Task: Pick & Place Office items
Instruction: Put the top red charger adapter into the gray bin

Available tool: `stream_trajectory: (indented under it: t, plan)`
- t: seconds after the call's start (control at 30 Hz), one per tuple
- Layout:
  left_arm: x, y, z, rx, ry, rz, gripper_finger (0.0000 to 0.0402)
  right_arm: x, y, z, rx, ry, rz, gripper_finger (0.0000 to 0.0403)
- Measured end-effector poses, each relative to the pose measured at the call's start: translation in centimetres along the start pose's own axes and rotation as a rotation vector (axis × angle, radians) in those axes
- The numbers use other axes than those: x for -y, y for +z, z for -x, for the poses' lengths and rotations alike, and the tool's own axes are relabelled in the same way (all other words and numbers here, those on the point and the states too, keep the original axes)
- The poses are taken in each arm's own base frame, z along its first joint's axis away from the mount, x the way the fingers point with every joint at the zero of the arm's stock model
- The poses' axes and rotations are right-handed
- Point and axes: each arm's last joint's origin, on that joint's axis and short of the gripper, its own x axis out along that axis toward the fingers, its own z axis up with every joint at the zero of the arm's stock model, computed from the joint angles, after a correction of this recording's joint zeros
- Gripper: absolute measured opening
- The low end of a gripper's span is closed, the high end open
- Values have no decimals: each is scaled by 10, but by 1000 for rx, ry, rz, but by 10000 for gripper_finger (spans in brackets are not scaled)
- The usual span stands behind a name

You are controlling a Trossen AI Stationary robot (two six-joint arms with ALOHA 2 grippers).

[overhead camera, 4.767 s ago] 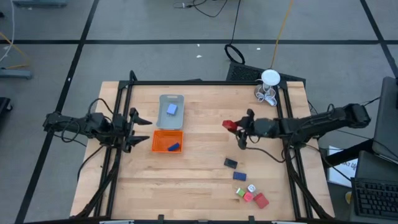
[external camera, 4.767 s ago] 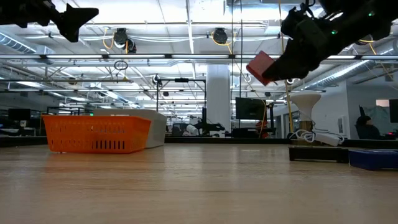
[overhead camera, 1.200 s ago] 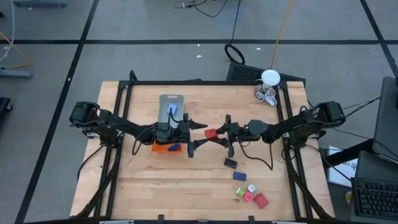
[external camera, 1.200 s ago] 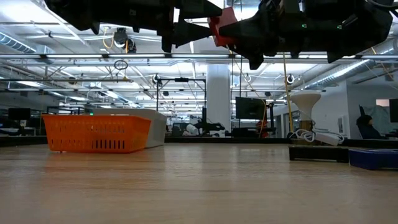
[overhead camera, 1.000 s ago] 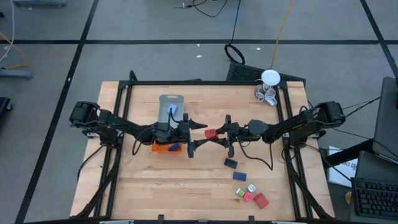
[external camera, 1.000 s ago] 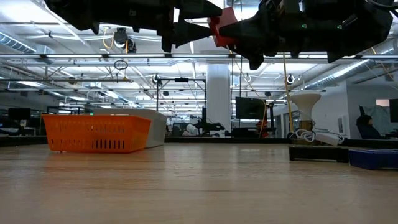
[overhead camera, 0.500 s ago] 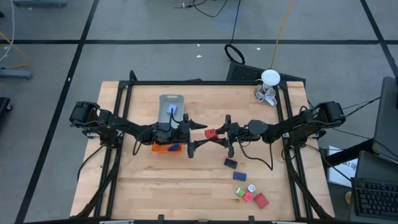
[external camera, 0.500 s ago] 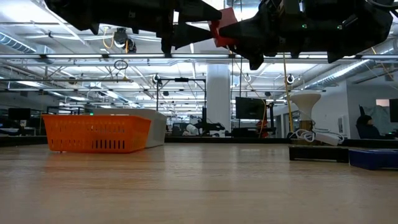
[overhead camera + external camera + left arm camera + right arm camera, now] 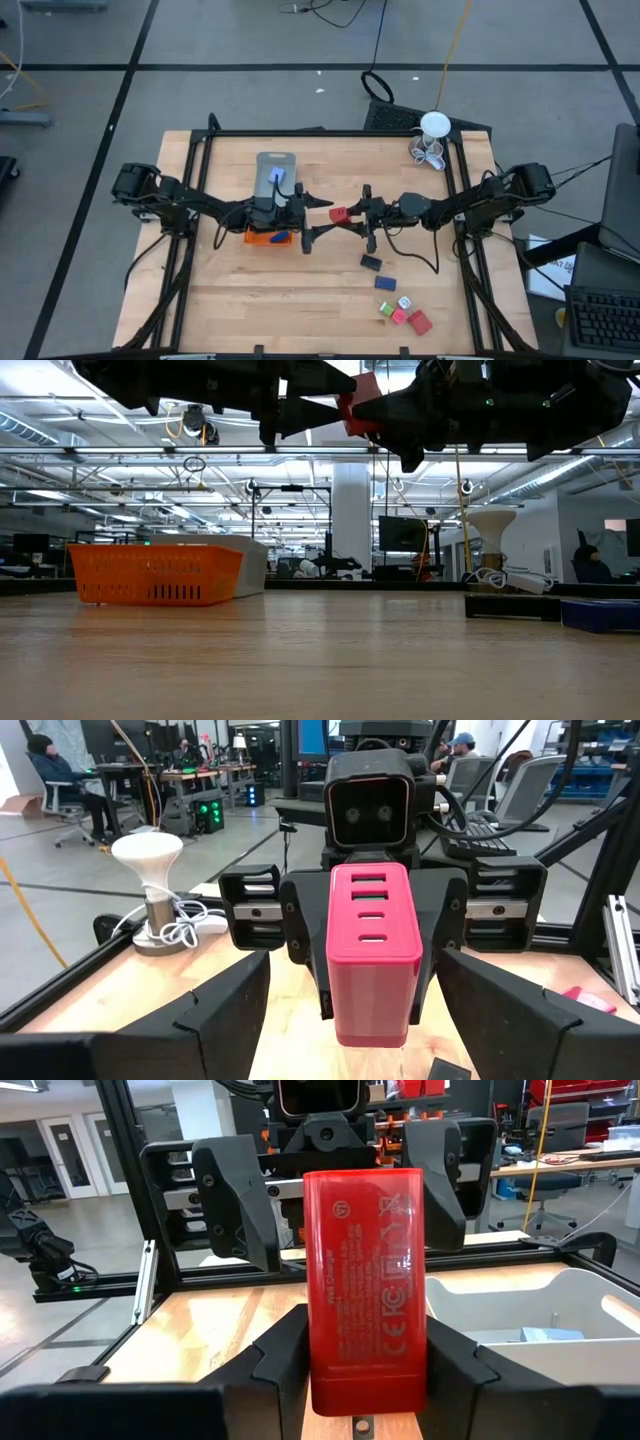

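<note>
The right gripper [image 9: 352,215] holds a red block [image 9: 339,214] in the air above the middle of the table [image 9: 330,290], its jaws closed on the two sides of the block. The left gripper [image 9: 318,220] faces it with its fingers spread wide, one on each side of the block but not touching it. In my judgement this is a handover from the right arm to the left.

To do it well, the left gripper should come forward until the free end of the block is deep between its fingers, and close flat on the free part of the same 2 faces that the right fingers hold. The right gripper should open only when the left grip is firm, then draw back straight, so the block does not twist or fall.

Count in the high view: 2 trays, 1 grey tray [image 9: 276,172] with 1 light blue piece [image 9: 277,177] inside, and 1 orange tray [image 9: 262,237] with 1 blue piece [image 9: 280,237], partly hidden by the left arm. On the table lie 1 black piece [image 9: 371,263], 1 blue block [image 9: 386,283], and a small group [image 9: 405,314] of about 4 (green, white, pink, red). With the red block in the air, this makes about 9 items.
</note>
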Motion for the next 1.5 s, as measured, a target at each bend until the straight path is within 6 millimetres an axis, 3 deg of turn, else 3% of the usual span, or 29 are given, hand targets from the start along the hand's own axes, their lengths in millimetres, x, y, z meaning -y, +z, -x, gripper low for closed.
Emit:
stream_trajectory:
  t: [0.17,0.53,0.7,1.07,1.5]
  plan:
    - [0,0,0,0,0,0,278,0,0,0,0,0,0,126]
    - [0,0,0,0,0,1,159,0,0,0,-1,-2,0,126]
    - [0,0,0,0,-3,7,126,0,-1,0,-6,-3,4,126]
    - [-1,0,0,6,4,8,183,0,-1,0,-7,-1,0,126]
    - [-4,5,-1,55,1,51,188,0,-1,0,-9,-2,0,126]
